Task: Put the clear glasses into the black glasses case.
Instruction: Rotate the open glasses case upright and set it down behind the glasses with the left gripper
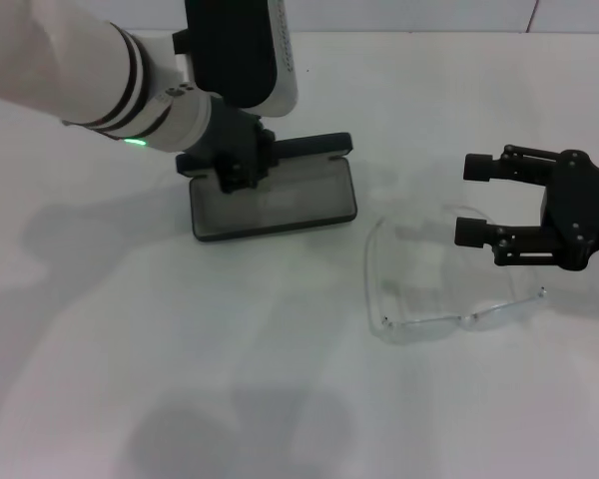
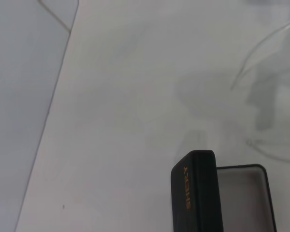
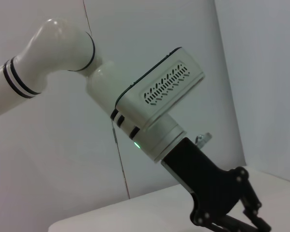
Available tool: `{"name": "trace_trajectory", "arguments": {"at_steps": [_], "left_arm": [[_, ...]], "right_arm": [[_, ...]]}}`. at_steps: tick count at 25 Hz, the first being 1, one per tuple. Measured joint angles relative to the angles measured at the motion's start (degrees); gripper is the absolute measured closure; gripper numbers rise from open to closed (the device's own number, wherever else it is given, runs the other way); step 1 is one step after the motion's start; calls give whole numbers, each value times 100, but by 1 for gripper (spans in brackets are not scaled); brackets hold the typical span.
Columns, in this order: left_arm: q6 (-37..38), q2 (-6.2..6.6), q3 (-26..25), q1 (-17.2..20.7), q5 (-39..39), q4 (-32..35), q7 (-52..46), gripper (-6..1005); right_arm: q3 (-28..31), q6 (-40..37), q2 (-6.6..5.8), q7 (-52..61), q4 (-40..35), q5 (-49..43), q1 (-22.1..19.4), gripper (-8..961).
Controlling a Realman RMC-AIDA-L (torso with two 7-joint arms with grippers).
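The black glasses case lies open left of centre on the white table, grey lining up, its lid raised at the far side. My left gripper is up at the case's far side, its nearly closed jaws on the raised lid. In the left wrist view the lid stands upright with orange lettering, the grey lining beside it. The clear glasses lie on the table right of the case, arms unfolded; their faint outline also shows from the left wrist. My right gripper hovers open over the glasses' far right part, holding nothing.
The white table spreads bare in front of the case and glasses. The back wall meets the table just behind the case. My bulky left forearm reaches in from the upper left; the right wrist view shows that arm.
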Motion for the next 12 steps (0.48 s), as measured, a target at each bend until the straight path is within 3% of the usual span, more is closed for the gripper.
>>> {"name": "trace_trajectory", "arguments": {"at_steps": [12], "left_arm": [[-405, -3, 310, -125, -168, -170, 17, 803]], "right_arm": [[-48, -141, -26, -3, 48, 72, -22, 158]]}}
